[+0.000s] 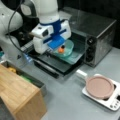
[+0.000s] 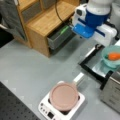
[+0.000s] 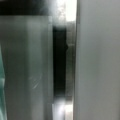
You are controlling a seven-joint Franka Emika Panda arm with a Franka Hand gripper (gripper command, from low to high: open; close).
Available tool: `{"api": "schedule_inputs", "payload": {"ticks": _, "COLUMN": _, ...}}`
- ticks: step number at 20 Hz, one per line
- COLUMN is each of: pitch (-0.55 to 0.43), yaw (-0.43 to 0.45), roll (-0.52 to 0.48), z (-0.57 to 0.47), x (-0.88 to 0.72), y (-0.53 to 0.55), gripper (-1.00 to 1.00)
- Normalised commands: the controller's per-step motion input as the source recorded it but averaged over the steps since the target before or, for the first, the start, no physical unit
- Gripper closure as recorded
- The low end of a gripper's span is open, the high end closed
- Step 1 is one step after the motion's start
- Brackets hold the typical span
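Here the arm bends down from a front view's top, its white and blue wrist hanging over the open door [image 1: 53, 63] of the toaster oven [image 1: 100, 37]. The hand [image 1: 56, 48] is mostly hidden beneath the wrist housing, right beside a teal bowl [image 1: 68, 48] holding an orange object [image 1: 61, 49]; whether it is open or closed I cannot tell. In a front view the bowl [image 2: 111, 58] sits on the tray [image 2: 100, 68] drawn out of the oven, at the right edge. Nearer on the grey counter [image 2: 30, 67] stands a white hot plate [image 2: 58, 108] carrying a pink pan [image 2: 63, 97]. A wooden shelf unit [image 2: 47, 21] stands far left. The wrist view shows the oven's open glass door and the grey counter.
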Motion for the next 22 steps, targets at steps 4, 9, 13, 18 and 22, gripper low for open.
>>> {"api": "schedule_inputs", "payload": {"ticks": 4, "pitch": 0.124, "yaw": 0.190, "roll": -0.025, "z": 0.14, "x": 0.07, "y": 0.02, "gripper": -1.00}}
{"api": "schedule_inputs", "payload": {"ticks": 9, "pitch": 0.102, "yaw": 0.111, "roll": 0.002, "z": 0.13, "x": 0.08, "y": 0.05, "gripper": -1.00}}
{"api": "schedule_inputs", "payload": {"ticks": 13, "pitch": 0.130, "yaw": 0.107, "roll": 0.007, "z": 0.19, "x": 0.10, "y": 0.02, "gripper": -1.00}}
{"api": "schedule_inputs", "payload": {"ticks": 18, "pitch": 0.148, "yaw": 0.118, "roll": 0.015, "z": 0.18, "x": 0.15, "y": -0.03, "gripper": -1.00}}
{"api": "schedule_inputs", "payload": {"ticks": 22, "pitch": 0.160, "yaw": 0.135, "roll": 0.004, "z": 0.12, "x": 0.15, "y": -0.07, "gripper": -1.00}}
